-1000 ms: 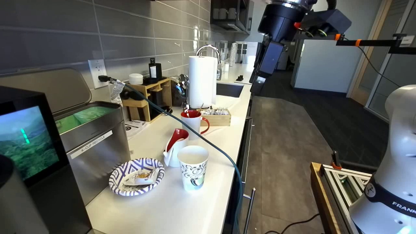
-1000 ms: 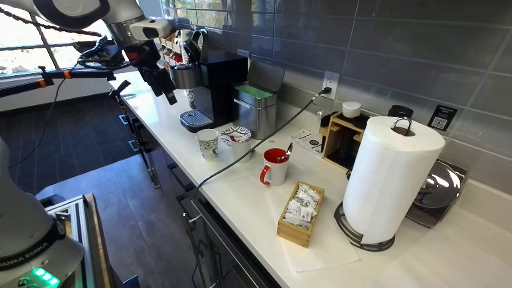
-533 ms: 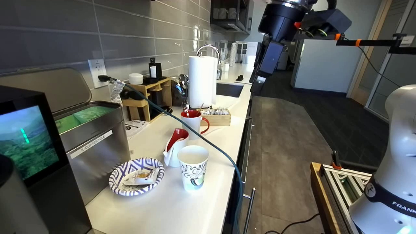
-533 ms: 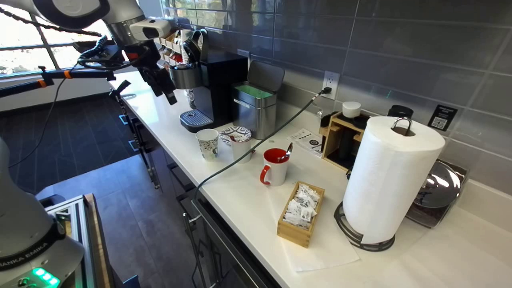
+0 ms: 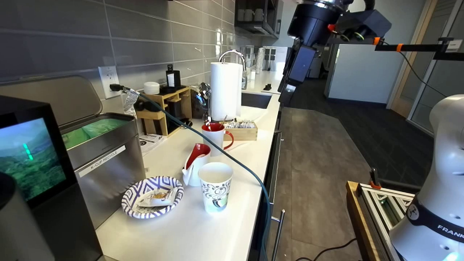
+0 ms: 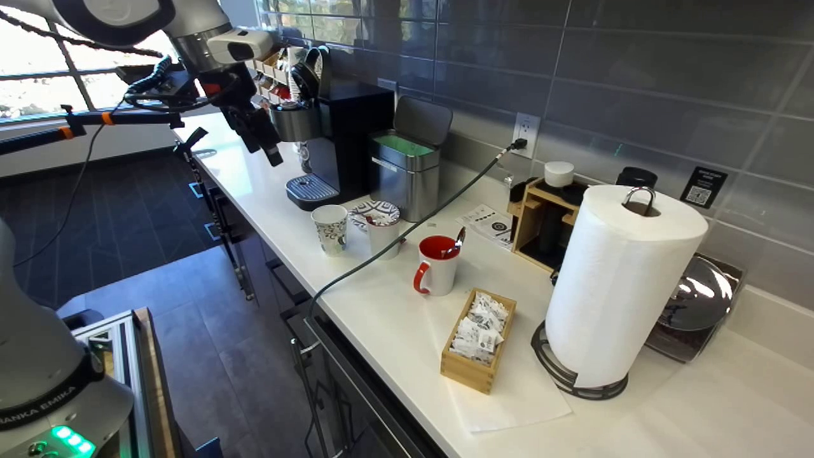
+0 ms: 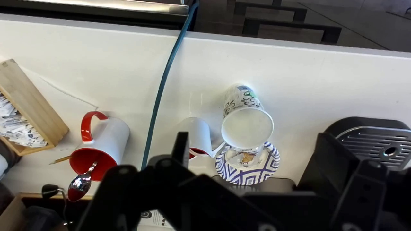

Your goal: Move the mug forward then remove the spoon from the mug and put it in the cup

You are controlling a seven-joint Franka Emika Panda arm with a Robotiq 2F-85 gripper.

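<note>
- Both sides of my claw [image 7: 253,142] stand spread wide apart, held in the air above the white counter [image 7: 80,54].
- The counter's front edge runs along twelve o'clock in my wrist view, dark drawer handles [image 7: 289,25] beyond it.
- Near the middle of that view stands the paper cup [image 7: 245,118], upright, printed with dark swirls.
- From the cup, the mug [image 7: 110,138] — white, red inside — sits near nine o'clock; the spoon [image 7: 80,183] leans in it, bright metal, bowl end out, beside a thin wooden stick [image 7: 61,159].
- Eight o'clock from the cup, close by: a second white vessel [image 7: 198,131] lined in red. Six: a patterned plate [image 7: 244,177]. Three: a ridged drip tray [image 7: 362,141].
- A blue-grey cable [image 7: 159,93] cuts between mug and cup in that view; in both exterior views it climbs to an outlet [image 6: 528,128] on the grey tile wall [image 6: 636,95].
- In an exterior view I see a paper towel roll [image 6: 617,286] at three o'clock from the mug and a wooden box [image 6: 466,372] of packets [image 6: 478,331] at five.
- That view's ten o'clock is bright window [image 6: 32,98]; at eleven, a black coffee machine [image 6: 359,133] beside a steel bin [image 6: 407,187], its lid up.
- In an exterior view a dark wall cabinet [image 5: 246,27] hangs at twelve o'clock, a sink [image 5: 256,101] lies at one, and grey floor [image 5: 315,188] fills four.
</note>
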